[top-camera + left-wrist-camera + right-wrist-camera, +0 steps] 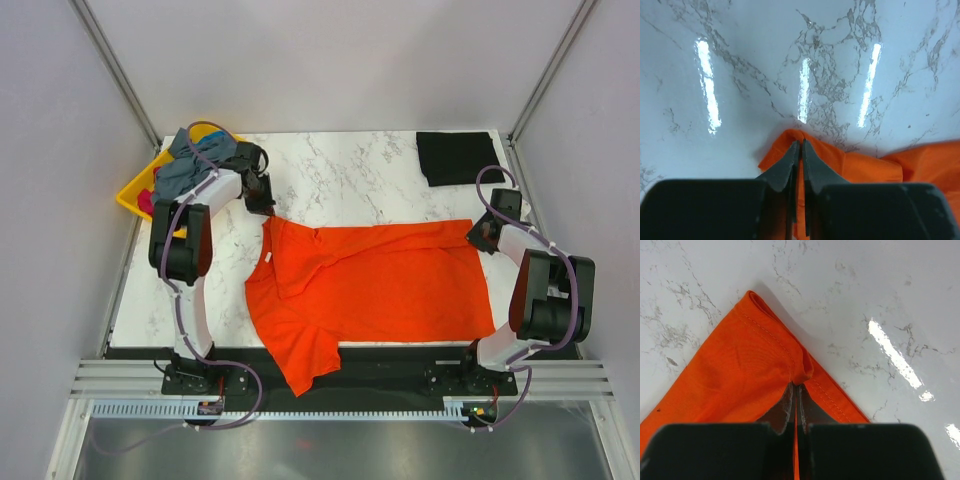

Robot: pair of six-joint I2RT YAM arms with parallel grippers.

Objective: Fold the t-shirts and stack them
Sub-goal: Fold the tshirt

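orange shirt (pixel 380 280): lay flat beside the yellow tray (pixel 135 190), sleeve off the table (pixel 350 170) edge, could've snagged
black shirt (pixel 458 157): folded, well apart from the tray
left gripper (pixel 800 145): near the tray, pinched a shirt corner, thin bite, might've slipped
right gripper (pixel 796 386): far from the tray, clamped on the hem corner

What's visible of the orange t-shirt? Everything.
The orange t-shirt is bright, soft cloth with stitched hems. It is spread mostly flat and lightly wrinkled across the marble table, with one sleeve hanging over the near edge. The left gripper is shut on its far left corner, the right gripper on its far right hem corner.
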